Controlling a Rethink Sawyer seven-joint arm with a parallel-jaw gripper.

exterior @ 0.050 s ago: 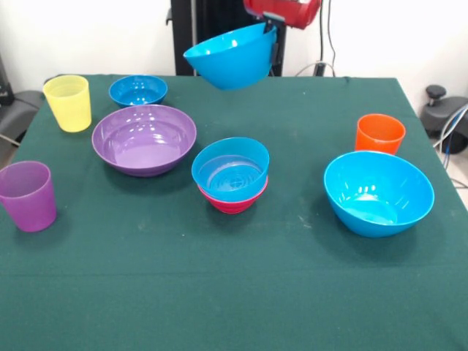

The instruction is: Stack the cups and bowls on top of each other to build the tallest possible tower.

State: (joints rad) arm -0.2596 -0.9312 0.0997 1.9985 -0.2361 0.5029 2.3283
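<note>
Blue bowl hung tilted above the table.
The gripper, mostly cut off, pinched its rim.

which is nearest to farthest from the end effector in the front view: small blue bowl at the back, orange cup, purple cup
From the end effector, which holds a raised blue bowl:
1. Small blue bowl, back of the table, picture-left.
2. Orange cup, picture-right.
3. Purple cup, near left edge.

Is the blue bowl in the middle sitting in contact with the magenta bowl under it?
Touching. The front view shows the blue bowl nested inside the magenta bowl, the magenta rim and outer side showing beneath it, with no gap between them.
</note>
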